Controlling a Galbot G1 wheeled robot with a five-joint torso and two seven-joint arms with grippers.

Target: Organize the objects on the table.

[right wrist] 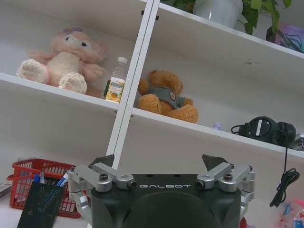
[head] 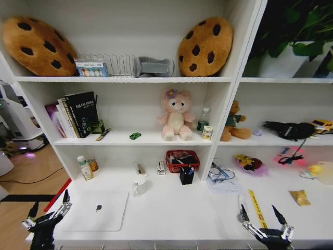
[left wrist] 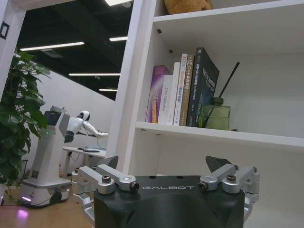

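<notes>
Silver laptop [head: 96,210] lay closed at the table [head: 171,213] front, nearest the left gripper [head: 48,212]; it and the right gripper [head: 263,219] hung wide open, empty, at the front edge. Nothing looked sorted yet. Green toy car [head: 135,135] sat farther back on the shelf. Clear desk between.
</notes>
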